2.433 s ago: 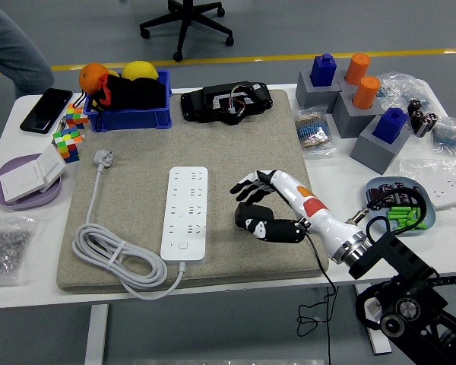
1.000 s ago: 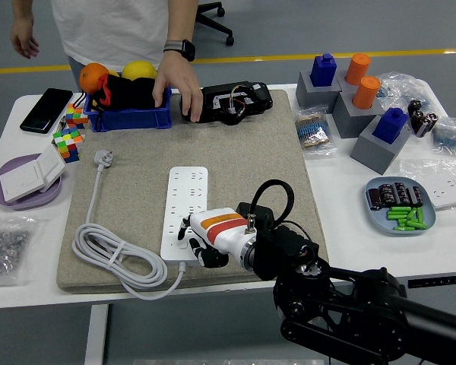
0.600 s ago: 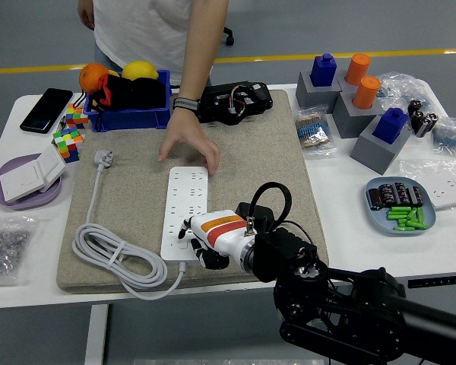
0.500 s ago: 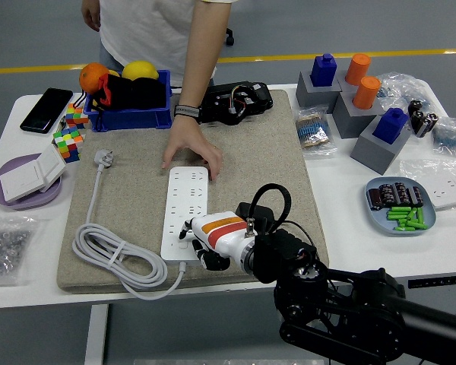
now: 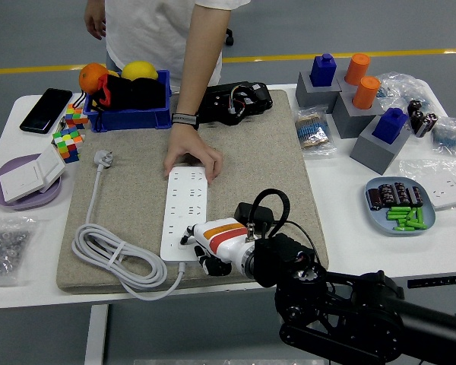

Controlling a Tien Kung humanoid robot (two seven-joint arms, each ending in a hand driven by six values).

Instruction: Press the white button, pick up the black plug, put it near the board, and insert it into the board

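With the right robot hand (image 5: pixel 200 245), fingers curled and gripping nothing, at the near end of the white board (image 5: pixel 185 214), whose long axis runs away from it, the black plug (image 5: pixel 245 212) sits just right, a person's hand (image 5: pixel 188 157) on the far end.

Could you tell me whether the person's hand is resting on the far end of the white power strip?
Yes, the person's hand lies on the power strip's far end.

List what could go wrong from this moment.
1. The person's hand holds the far end of the power strip while the right hand works at its near end; a push could shift the strip against either.
2. The right hand covers the strip's near end, so a press may miss the button.
3. The black cable looped behind the wrist might snag.
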